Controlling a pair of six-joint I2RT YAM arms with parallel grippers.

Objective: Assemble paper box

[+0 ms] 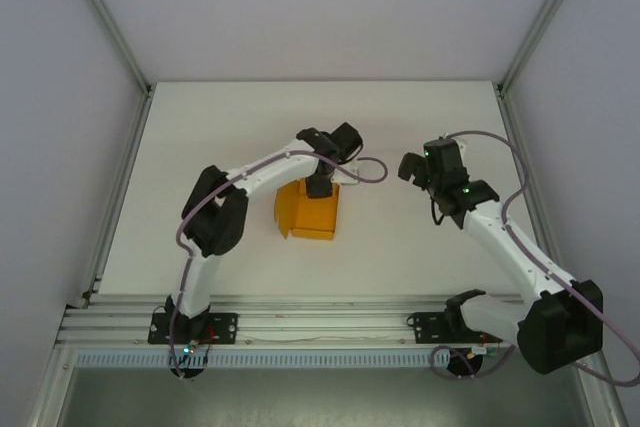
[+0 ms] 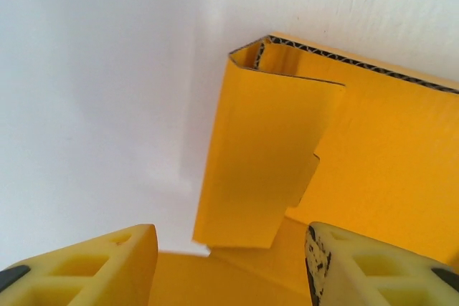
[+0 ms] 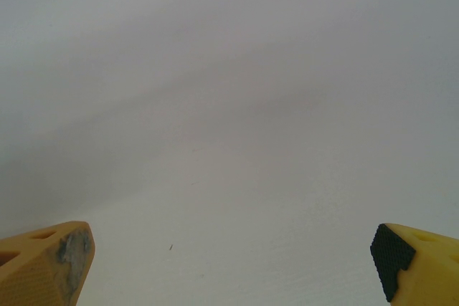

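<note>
while the top external camera is looking down, the paper box is lying partly folded near the middle of the white tabletop, with the left end effector hanging over its far edge and the right end effector hovering well apart to the right, over bare surface. from the left wrist, the left end effector is standing with its yellow fingers parted and gripping nothing, one to each side of the lower end of a flap that is rising from the paper box; whether either finger is touching the card i cannot tell. the cut edge is showing fine corrugation, so i am judging the card as light, fairly stiff across each panel, willing to bend at its creases, and easy to dent under a hard pinch. it is probably going to slide on the smooth tabletop when pushed, so bracing it may help. the best hold is looking like a single flap edge near a crease, pinched across its thickness. from the right wrist, the right end effector is spread wide and empty above the plain tabletop. i am finding no brand, label or writing to read on the orange card.
</note>
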